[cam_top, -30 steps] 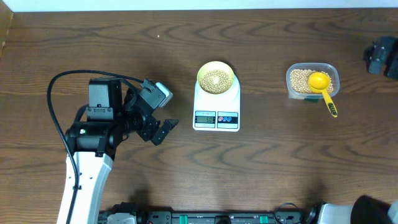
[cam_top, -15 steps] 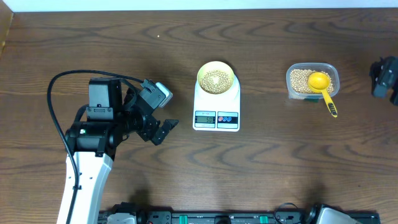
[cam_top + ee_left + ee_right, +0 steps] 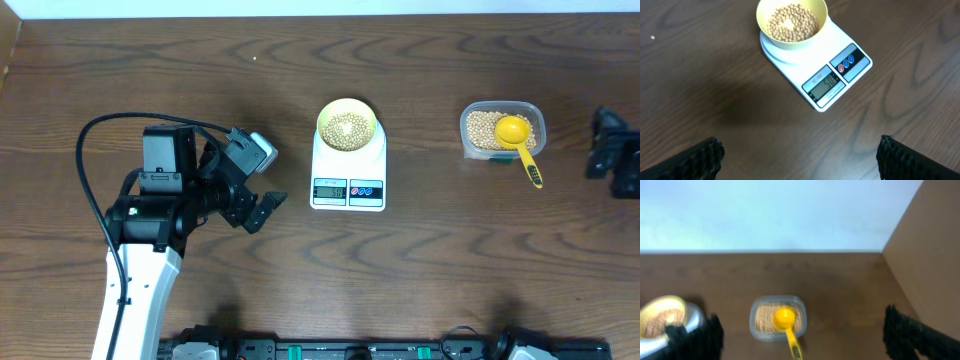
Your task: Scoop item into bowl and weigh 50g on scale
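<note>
On the dark wooden table (image 3: 450,270), the left arm (image 3: 140,260) reaches up from the 6 o'clock edge. Its left gripper (image 3: 800,147) hangs wide open and empty, with the white scale (image 3: 348,180) at its 3 o'clock. The right gripper (image 3: 600,148), jaws also spread and empty, hovers at the far 3 o'clock edge. It is the nearer gripper to the clear tub (image 3: 464,135), which lies at its 9 o'clock. The pale bowl (image 3: 347,108) sits on the scale, holding beans (image 3: 347,128). The yellow scoop (image 3: 518,140) rests in the tub, handle pointing to 5 o'clock. Weighing looks finished.
</note>
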`<action>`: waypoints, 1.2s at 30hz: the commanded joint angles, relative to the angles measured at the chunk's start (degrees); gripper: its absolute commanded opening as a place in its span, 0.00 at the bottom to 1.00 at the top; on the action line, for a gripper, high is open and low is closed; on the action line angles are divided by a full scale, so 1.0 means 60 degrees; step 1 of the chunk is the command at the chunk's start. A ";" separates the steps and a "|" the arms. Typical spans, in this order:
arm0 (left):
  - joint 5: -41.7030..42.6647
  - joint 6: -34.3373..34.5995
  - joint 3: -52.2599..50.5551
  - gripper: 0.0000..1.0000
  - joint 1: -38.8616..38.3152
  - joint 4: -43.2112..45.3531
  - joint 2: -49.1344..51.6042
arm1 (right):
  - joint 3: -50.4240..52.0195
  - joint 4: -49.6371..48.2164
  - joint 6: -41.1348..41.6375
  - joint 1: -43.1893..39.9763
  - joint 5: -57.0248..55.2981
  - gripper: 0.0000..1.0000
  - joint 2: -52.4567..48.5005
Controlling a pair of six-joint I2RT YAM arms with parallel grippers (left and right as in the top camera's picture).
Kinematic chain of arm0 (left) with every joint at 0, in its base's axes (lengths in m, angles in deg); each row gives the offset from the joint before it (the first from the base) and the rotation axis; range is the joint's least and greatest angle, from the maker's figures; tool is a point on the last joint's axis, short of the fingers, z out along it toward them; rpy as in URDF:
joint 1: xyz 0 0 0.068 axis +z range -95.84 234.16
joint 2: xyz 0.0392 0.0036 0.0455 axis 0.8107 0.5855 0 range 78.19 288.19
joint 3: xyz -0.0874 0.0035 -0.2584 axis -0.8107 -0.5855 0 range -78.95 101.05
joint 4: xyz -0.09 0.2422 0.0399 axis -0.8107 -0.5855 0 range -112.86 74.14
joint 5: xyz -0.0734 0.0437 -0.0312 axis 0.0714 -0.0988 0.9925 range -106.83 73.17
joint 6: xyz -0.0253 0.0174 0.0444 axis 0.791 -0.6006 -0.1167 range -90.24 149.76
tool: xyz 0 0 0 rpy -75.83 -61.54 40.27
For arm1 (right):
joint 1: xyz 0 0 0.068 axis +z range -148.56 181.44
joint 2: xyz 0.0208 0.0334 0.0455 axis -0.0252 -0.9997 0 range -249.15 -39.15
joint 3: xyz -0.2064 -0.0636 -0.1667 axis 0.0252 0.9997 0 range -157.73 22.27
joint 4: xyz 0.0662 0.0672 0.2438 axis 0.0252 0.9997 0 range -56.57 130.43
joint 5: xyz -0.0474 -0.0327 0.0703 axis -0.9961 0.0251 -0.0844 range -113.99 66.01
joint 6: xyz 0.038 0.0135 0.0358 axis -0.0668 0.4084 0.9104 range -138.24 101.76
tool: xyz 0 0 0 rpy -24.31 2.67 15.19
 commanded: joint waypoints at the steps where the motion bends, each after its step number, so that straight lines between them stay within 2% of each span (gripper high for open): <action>1: 0.0117 -0.0135 -0.0044 1.00 0.0040 0.0004 0.0036 | 0.2412 -0.1519 -0.0288 0.0095 0.0175 0.99 0.1002; 7: 0.0117 -0.0135 -0.0044 1.00 0.0040 0.0004 0.0036 | 0.6138 -0.5067 -0.0415 0.0266 0.0171 0.99 0.2623; 19: 0.0117 -0.0135 -0.0044 0.99 0.0040 0.0004 0.0036 | 1.1344 -0.9300 -0.0758 0.1876 -0.0820 0.99 0.5300; 29: 0.0117 -0.0135 -0.0044 0.99 0.0040 0.0004 0.0036 | 1.4007 -1.0258 -0.0754 0.2087 -0.0871 0.99 0.8131; 36: 0.0113 -0.0135 -0.0044 0.99 0.0040 0.0000 0.0036 | 1.4619 -0.9949 -0.0747 0.2087 -0.0838 0.99 0.9169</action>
